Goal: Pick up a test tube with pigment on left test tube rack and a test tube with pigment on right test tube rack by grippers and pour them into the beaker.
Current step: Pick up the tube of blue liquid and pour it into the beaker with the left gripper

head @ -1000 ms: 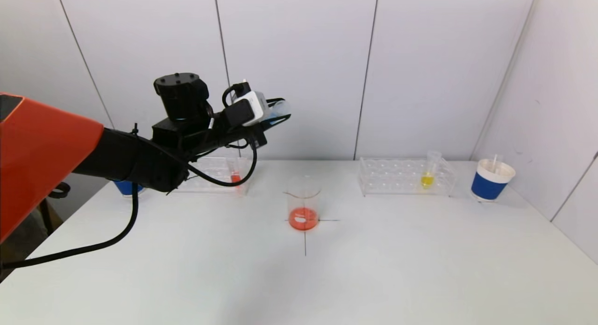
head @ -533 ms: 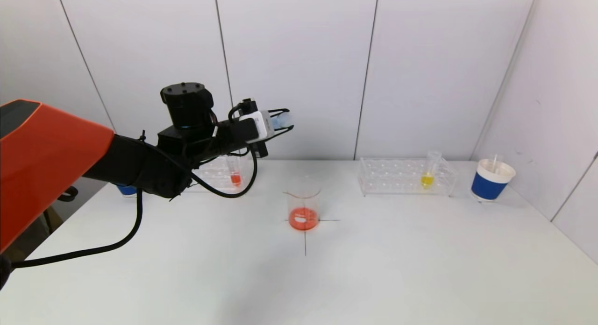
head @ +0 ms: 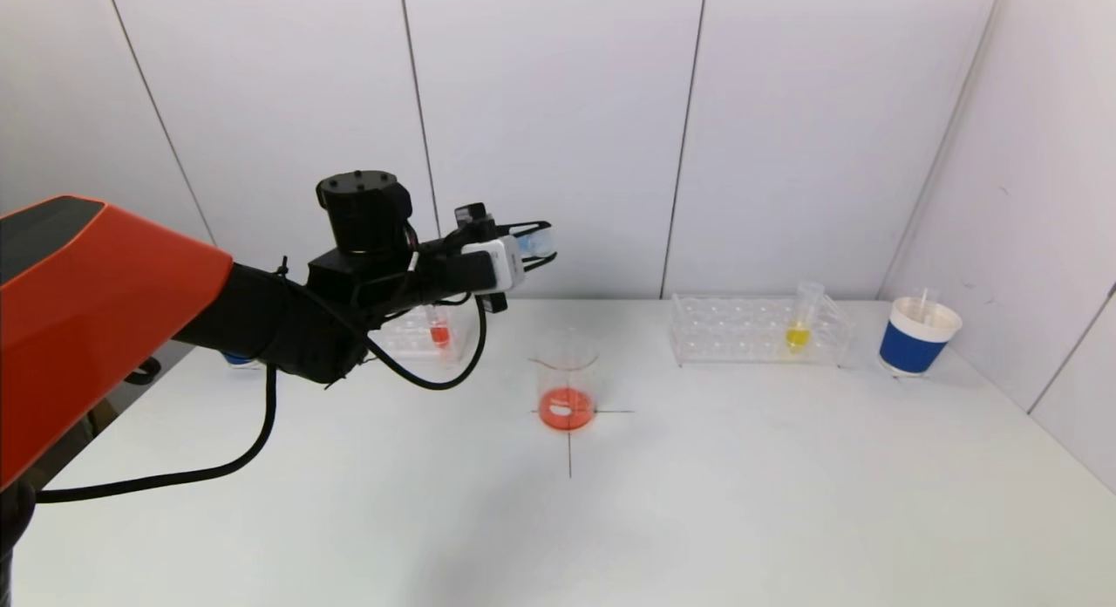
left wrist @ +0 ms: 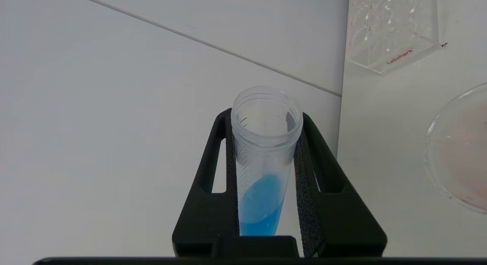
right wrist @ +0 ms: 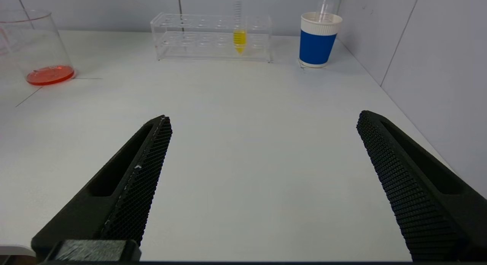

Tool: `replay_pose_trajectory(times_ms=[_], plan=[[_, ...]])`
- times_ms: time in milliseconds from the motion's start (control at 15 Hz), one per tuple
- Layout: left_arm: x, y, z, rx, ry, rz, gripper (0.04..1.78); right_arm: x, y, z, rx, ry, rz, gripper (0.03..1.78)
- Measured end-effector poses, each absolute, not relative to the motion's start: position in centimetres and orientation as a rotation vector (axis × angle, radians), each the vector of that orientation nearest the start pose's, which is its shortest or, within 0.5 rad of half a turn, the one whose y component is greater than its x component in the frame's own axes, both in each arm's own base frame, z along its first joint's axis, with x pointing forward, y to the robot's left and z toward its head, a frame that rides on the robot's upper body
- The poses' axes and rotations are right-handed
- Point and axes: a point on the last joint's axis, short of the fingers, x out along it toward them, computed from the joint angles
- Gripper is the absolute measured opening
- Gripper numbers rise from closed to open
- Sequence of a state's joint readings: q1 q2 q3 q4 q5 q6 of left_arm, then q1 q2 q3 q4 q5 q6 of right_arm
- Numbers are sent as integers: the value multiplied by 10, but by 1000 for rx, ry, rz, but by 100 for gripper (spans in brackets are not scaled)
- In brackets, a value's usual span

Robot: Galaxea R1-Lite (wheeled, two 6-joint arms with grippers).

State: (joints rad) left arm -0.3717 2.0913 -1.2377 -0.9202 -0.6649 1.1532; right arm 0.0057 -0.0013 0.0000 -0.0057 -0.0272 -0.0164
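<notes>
The left claw [left wrist: 265, 150] grips a test tube [left wrist: 264, 143] of blue pigment.

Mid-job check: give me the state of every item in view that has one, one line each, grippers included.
left gripper: shut on blue tube, raised left of the beaker.
blue tube: tilted, uncapped, blue liquid inside.
beaker: upright on table, orange-red liquid at bottom.
red tube: standing in left rack.
yellow tube: standing in right rack.
right gripper: open, empty, raised over the table.
blue cup: upright, by the right rack.
</notes>
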Motion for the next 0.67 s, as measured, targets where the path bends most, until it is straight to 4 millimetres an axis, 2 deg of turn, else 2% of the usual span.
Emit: replay_pose_trajectory(times_ms=[667], plan=[[393,-168,155,1184,-661,-878,44,-23,-1,76,-16,-6,-22,177]])
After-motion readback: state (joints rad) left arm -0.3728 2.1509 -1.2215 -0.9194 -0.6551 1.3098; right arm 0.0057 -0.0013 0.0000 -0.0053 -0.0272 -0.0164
